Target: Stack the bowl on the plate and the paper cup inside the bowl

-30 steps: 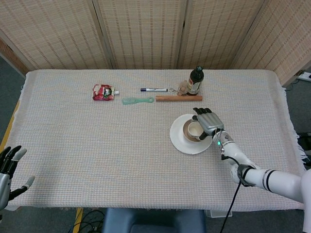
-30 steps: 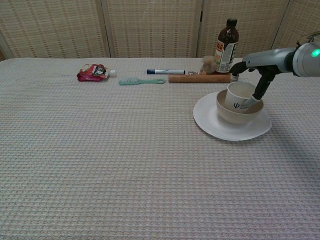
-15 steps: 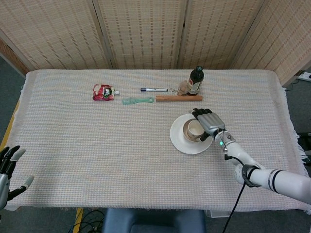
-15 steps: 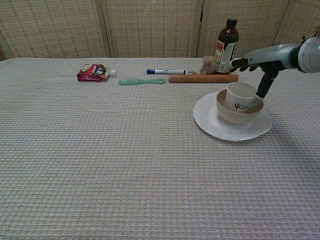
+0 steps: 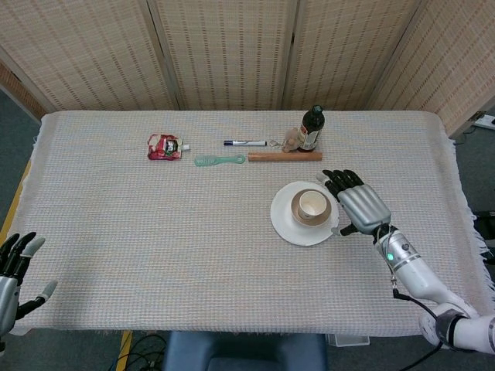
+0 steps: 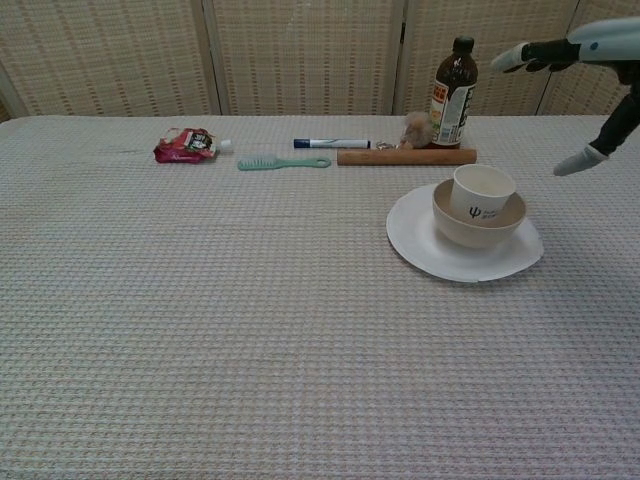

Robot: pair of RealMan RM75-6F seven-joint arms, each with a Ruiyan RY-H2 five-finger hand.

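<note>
A white plate [image 5: 288, 228] [image 6: 430, 260] lies right of the table's middle. A tan bowl [image 5: 297, 213] [image 6: 470, 232] sits on it, and a white paper cup [image 5: 312, 204] [image 6: 481, 192] stands inside the bowl, leaning slightly. My right hand [image 5: 357, 202] [image 6: 580, 90] hovers to the right of the stack with fingers spread, holding nothing and clear of the cup. My left hand [image 5: 15, 267] hangs open off the table's near left corner, seen only in the head view.
Along the far side lie a red pouch [image 5: 164, 146], a green brush [image 5: 219, 160], a marker [image 5: 244, 142], a wooden stick [image 5: 284, 156] and a dark bottle [image 5: 311, 128] with a small object beside it. Folding screens stand behind the table.
My right hand has let go of the cup and drawn back to the right and up, opening its fingers. The cup stays in the bowl. My left hand has barely shifted.
</note>
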